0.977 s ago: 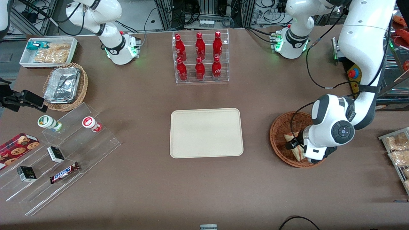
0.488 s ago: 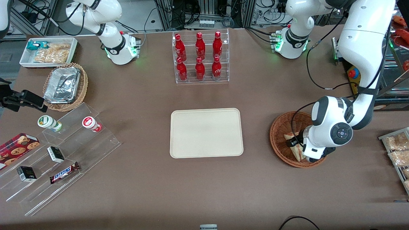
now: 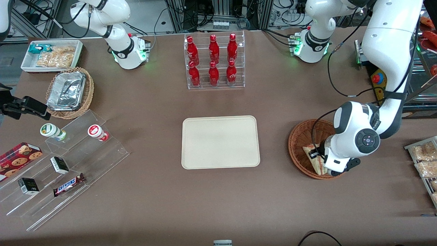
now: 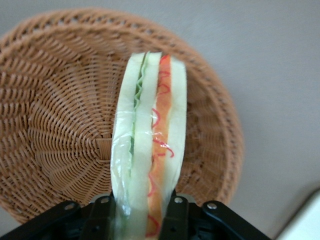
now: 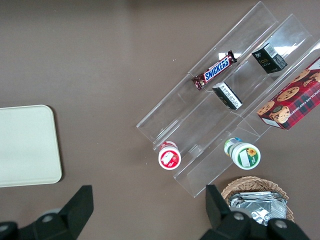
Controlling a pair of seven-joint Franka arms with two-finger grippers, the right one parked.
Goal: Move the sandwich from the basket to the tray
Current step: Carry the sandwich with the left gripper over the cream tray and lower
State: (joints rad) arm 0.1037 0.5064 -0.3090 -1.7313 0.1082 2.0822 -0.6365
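While clamped on sandwich [image 4: 150, 150], gripper [image 4: 140, 212] hangs above basket [image 3: 300, 136] at right of front frame; tray [image 3: 220, 141] centre.

The left arm reaches down toward the working arm's end of the table. Its gripper [image 4: 145, 212], pointing downward over the basket [image 3: 300, 136], is clamped on the sandwich [image 4: 150, 150], one finger [image 4: 102, 215] on each face.

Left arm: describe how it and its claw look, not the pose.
The left arm has glossy white rounded shells with dark grey joint bands, a round dark cap with a blue dot at the wrist, and black cables looping alongside. Its claw has black fingers on a black body with visible screws.
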